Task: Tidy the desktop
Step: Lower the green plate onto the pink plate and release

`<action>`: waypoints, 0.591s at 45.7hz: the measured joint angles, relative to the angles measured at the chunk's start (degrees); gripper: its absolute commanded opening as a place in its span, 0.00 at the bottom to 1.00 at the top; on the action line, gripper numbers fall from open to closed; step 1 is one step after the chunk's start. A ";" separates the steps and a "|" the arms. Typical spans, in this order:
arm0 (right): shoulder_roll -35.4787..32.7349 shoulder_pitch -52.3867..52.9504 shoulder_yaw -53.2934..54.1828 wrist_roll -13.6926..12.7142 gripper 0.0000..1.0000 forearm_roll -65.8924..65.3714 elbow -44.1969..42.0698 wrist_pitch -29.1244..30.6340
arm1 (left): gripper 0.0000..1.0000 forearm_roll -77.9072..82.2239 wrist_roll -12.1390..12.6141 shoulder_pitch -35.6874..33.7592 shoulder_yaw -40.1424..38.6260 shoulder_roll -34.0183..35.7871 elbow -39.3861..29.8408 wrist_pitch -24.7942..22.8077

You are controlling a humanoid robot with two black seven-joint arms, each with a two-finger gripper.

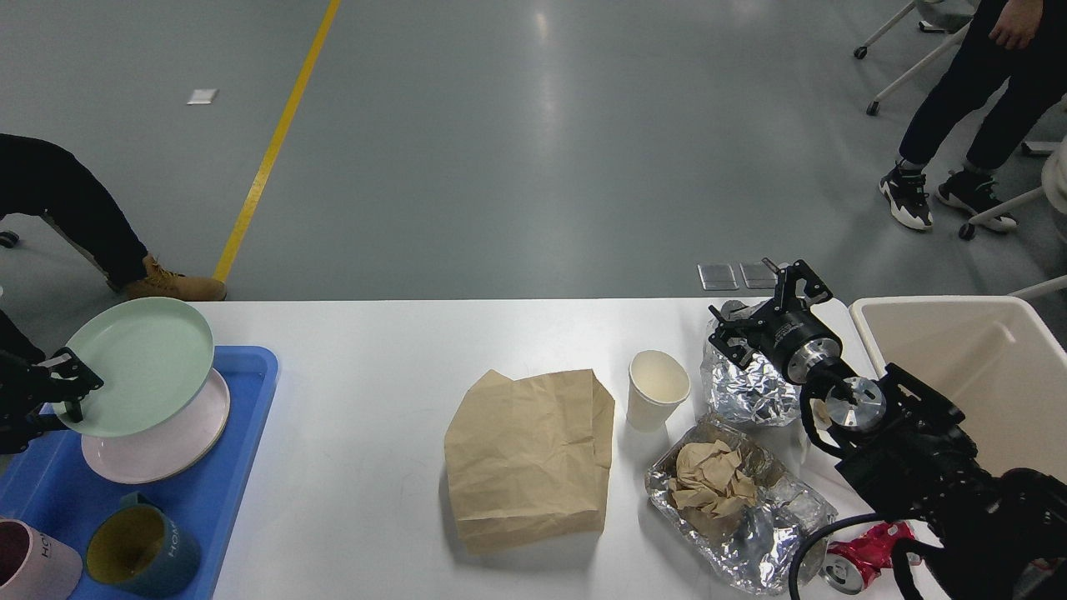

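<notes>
The white desktop (375, 367) spans the view. At its left end my left gripper (71, 392) is shut on the near rim of a pale green plate (137, 362), held tilted just over a pink plate (187, 433) in the blue tray (250, 392). In the middle lies a brown paper bag; on the right, a white paper cup (657, 387), a crumpled foil ball (746, 387) and a foil tray with crumpled paper (725, 492) lie on the desktop. My right gripper (763, 312) hangs open over the foil ball.
Two mugs, one pink (29, 571) and one dark teal (142, 550), stand in the tray's near end. A beige bin (959, 367) stands at the right edge. A crushed red can (863, 554) lies by my right arm. People stand beyond the table.
</notes>
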 measured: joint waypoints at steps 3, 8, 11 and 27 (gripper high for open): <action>0.00 0.00 0.00 0.00 1.00 -0.01 0.00 0.00 | 0.00 0.00 0.05 1.74 -0.22 -1.13 2.44 0.50; 0.00 0.00 0.00 0.00 1.00 -0.01 0.00 0.00 | 0.00 0.03 0.11 3.55 -0.34 -1.94 4.35 3.64; 0.00 0.00 0.00 0.00 1.00 -0.01 0.00 0.00 | 0.00 0.39 0.15 3.91 -0.37 -2.33 4.63 6.09; 0.01 0.00 0.00 0.00 1.00 0.00 0.00 0.00 | 0.01 4.33 0.20 6.83 -1.37 -4.68 4.86 14.67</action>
